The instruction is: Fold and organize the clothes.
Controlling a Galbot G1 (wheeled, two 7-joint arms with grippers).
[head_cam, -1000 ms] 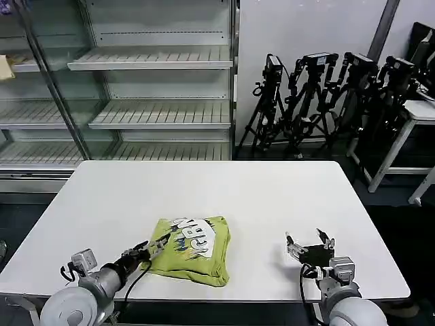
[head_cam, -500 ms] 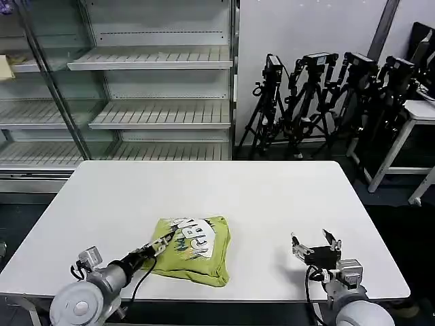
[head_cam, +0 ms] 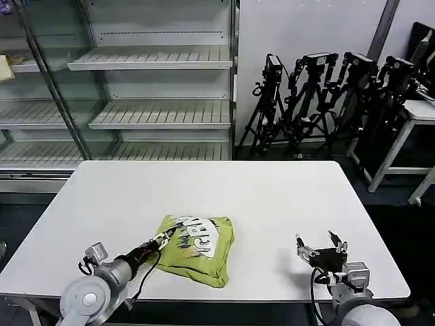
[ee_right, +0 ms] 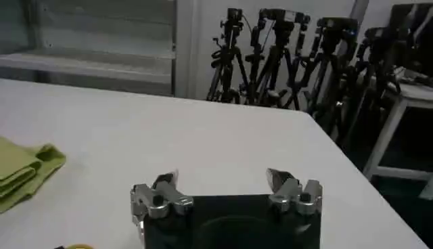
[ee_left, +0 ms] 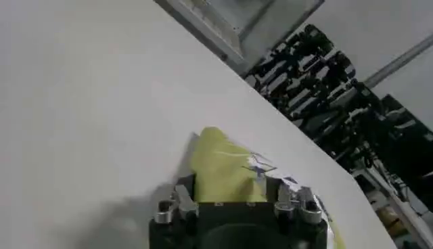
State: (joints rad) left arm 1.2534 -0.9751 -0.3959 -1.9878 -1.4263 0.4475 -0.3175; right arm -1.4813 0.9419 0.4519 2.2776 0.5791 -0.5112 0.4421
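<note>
The lime yellow-green T-shirt point(head_cam: 197, 251) lies folded into a small bundle near the front of the white table point(head_cam: 204, 183), its white-and-dark lettering facing up. My left gripper point(head_cam: 163, 238) is at the bundle's left edge. Its fingers stand open, with the yellow fabric point(ee_left: 223, 169) lying between them in the left wrist view, where my left gripper point(ee_left: 233, 196) straddles that edge. My right gripper point(head_cam: 321, 246) hovers open and empty near the table's front right corner, well apart from the shirt. In the right wrist view my right gripper point(ee_right: 223, 181) has the shirt's folded edge point(ee_right: 24, 172) off to one side.
Behind the table stands a glass-fronted cabinet of empty shelves point(head_cam: 156, 88). A row of black camera tripods point(head_cam: 326, 95) lines the back wall at right, and another white table point(head_cam: 421, 112) stands at the far right. The back and right of my table are bare.
The left gripper has moved right against the shirt's edge, and the bundle has shifted slightly right. The right gripper has drifted right and nearer the table's front edge.
</note>
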